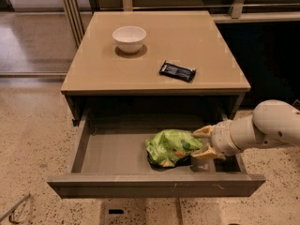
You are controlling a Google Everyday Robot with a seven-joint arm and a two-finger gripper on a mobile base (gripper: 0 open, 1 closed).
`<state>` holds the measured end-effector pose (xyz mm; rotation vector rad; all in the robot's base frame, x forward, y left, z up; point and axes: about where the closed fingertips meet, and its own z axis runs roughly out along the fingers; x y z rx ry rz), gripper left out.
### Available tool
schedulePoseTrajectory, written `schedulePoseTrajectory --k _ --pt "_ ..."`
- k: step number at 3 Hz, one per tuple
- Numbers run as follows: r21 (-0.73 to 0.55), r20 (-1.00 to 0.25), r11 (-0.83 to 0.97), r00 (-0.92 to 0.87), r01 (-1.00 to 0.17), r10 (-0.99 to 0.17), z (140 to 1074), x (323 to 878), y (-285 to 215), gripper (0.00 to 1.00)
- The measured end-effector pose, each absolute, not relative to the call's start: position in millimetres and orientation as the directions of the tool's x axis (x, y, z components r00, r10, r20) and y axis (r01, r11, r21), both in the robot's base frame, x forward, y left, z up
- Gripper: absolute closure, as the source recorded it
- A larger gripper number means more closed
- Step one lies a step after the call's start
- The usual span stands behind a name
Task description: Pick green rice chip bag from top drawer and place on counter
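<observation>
The green rice chip bag (171,147) lies crumpled on the floor of the open top drawer (117,151), right of its middle. My gripper (200,143) reaches in from the right, down inside the drawer. It is open, with one finger (202,132) behind the bag's right end and the other in front, both at the bag's edge. The counter (187,41) is the tan tabletop above the drawer.
A white bowl (129,39) stands on the counter at the back left. A small flat black wrapper (177,71) lies near the counter's middle right. The drawer front (154,186) juts out toward the camera. Speckled floor surrounds the cabinet.
</observation>
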<state>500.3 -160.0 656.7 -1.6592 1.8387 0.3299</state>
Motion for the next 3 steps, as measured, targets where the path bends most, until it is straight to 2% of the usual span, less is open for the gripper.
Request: schedulePoseTrajectory --k 2,3 --pt "-0.223 -0.599 0.174 -0.006 -0.959 -0.801 656.5 500.2 -159.9 0.99" --pt "-0.226 -0.601 0.168 0.001 -0.96 -0.799 661.6 499.7 -156.1 1.0"
